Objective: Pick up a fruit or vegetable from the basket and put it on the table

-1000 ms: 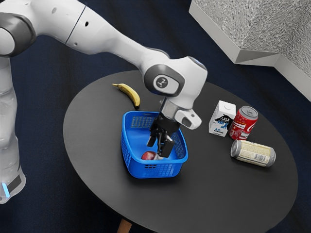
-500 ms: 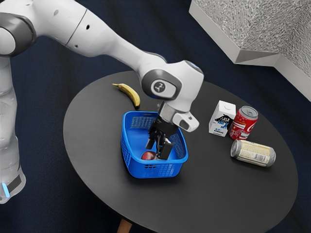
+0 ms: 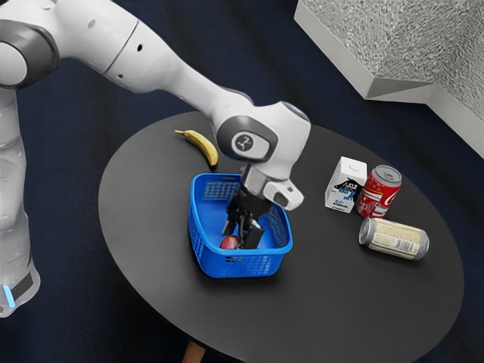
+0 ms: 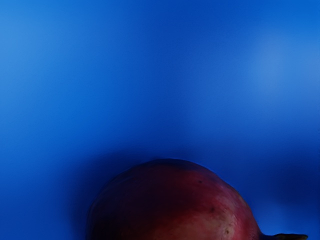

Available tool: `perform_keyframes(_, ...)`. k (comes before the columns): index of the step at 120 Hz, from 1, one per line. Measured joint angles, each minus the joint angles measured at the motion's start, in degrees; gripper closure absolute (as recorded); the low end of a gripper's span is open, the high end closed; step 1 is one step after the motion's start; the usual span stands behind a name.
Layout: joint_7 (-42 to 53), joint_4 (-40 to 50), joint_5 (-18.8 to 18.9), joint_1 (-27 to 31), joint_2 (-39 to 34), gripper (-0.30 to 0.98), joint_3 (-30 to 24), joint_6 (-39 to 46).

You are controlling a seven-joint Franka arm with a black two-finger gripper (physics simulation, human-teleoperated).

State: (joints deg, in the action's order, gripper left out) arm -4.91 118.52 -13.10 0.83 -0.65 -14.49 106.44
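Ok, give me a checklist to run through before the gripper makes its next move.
1. Blue basket upright on the table: ok.
2. Jaws reaching down inside the basket: ok.
3. Dark red fruit or vegetable close under the hand: ok.
4. Secure hold on it, enough to lift: cannot tell.
5. It is out on the table: not ok, it is in the basket.
6. Nearby cans both upright: not ok; the red can stands, the pale can lies on its side.
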Motion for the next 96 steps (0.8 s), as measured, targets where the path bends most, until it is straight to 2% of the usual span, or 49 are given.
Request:
perform_keyframes(44, 1.13, 0.41, -0.45, -0.84, 1.28, 0.01, 0.49, 1.71)
perform_keyframes(65, 1.43, 0.41, -0.36, -0.46, 1.32, 0.33, 0.38, 2.43)
perform_keyframes(96, 1.65, -1.21, 0.7, -0.89, -0.45, 0.41, 1.16, 3.17)
